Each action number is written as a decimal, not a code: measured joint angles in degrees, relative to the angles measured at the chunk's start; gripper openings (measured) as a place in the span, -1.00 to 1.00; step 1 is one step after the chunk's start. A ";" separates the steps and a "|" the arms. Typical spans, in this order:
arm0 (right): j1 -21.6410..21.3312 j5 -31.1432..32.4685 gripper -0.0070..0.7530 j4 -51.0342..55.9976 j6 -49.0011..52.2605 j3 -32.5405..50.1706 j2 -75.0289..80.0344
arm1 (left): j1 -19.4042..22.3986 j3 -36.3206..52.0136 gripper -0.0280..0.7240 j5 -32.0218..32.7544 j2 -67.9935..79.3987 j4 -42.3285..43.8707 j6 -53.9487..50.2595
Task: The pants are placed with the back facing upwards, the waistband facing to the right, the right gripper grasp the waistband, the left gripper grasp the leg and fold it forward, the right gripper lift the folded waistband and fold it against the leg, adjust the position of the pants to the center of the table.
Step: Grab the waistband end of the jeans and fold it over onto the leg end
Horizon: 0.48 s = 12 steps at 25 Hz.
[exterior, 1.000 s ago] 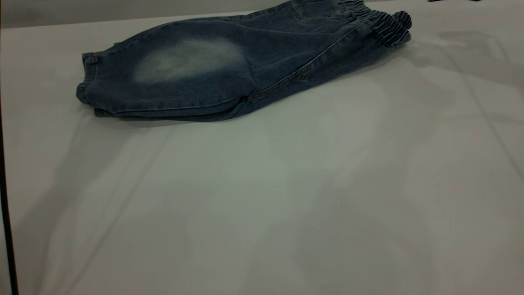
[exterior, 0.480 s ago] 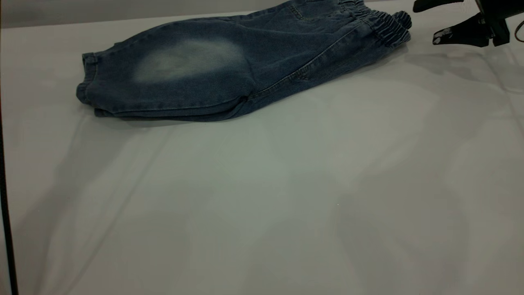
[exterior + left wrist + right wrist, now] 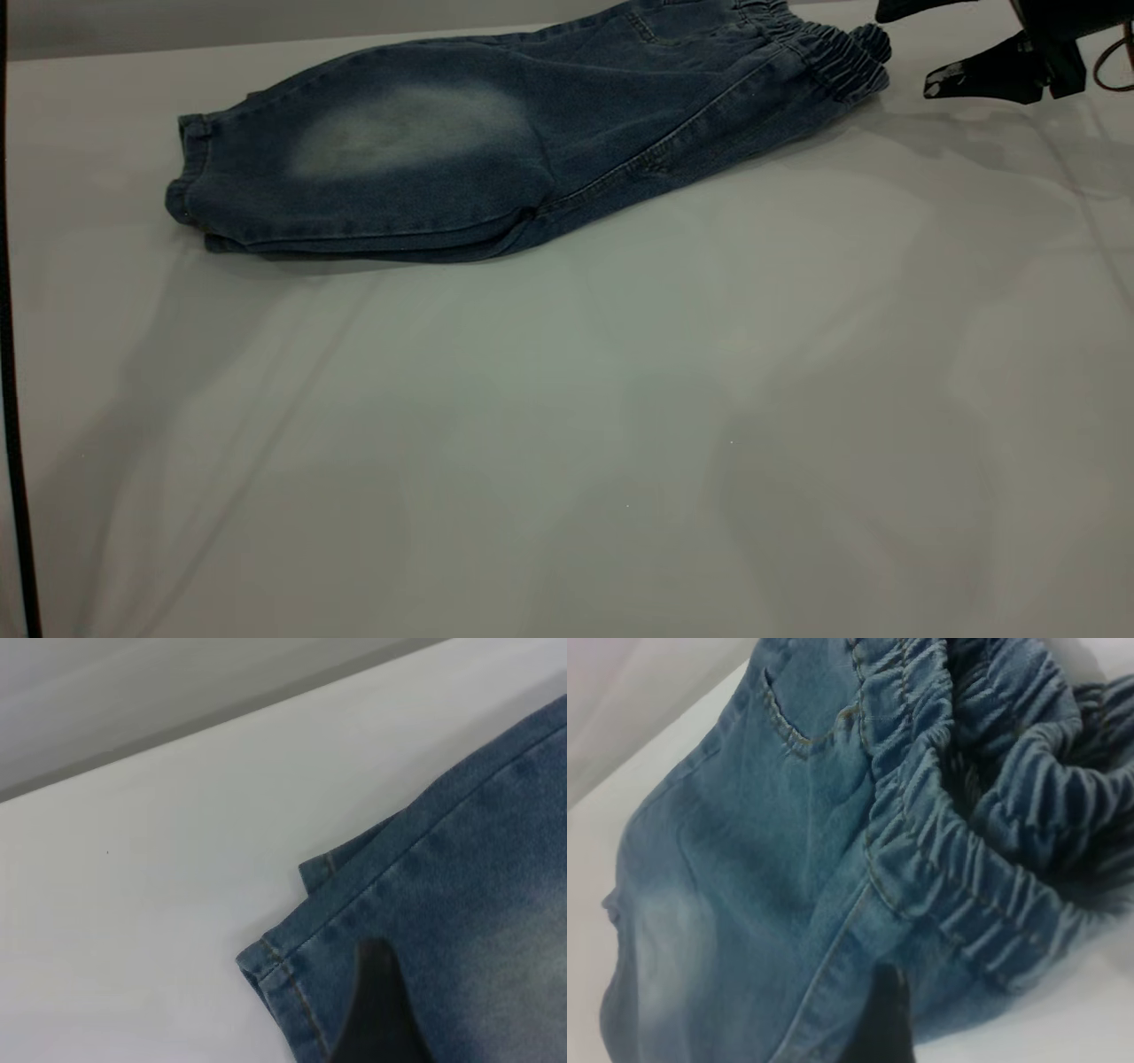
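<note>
The child-size blue denim shorts with a faded pale patch (image 3: 496, 142) are lying folded lengthwise, one leg stacked on the other, on the far part of the large, plain pale grey tabletop (image 3: 567, 443), well back from its near edge. Their gathered, ruched dark denim waistband (image 3: 833, 53) is pointing to the right side of the exterior view, and the stitched leg hem (image 3: 190, 177) is lying at the left. The upper leg is showing only plain denim with the pale patch; whether it is the printed one cannot be told. The black right claw with flat tapered fingers (image 3: 921, 44) is hovering at the far right, just beside the waistband and apart from it, its two fingers spread wide with nothing between them; in its wrist view one dark fingertip (image 3: 881, 1019) is showing over the denim below the waistband (image 3: 957, 859) and a back pocket seam (image 3: 788, 726). The left claw, seen only as one dark finger (image 3: 376, 1010) in its own wrist view, is hanging over the hem corner (image 3: 275, 961); how its fingers are set cannot be told.
</note>
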 joint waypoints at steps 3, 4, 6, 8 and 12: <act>0.49 -1.12 0.60 0.13 -0.11 0.00 0.00 | -0.02 0.00 0.32 -0.02 0.00 0.00 0.00; 0.78 -1.42 0.60 0.20 -0.11 0.00 0.00 | -0.02 0.00 0.32 -0.02 0.00 0.00 0.00; 0.95 -1.75 0.60 1.05 -0.11 0.00 0.00 | -0.02 0.00 0.32 -0.07 0.00 0.00 0.00; 0.95 -2.20 0.59 1.45 -0.74 0.00 0.00 | -0.02 0.00 0.32 -0.19 0.00 0.00 0.00; 0.95 -2.69 0.58 1.72 -0.74 0.00 0.00 | -0.02 0.00 0.32 -0.14 0.00 0.00 -0.05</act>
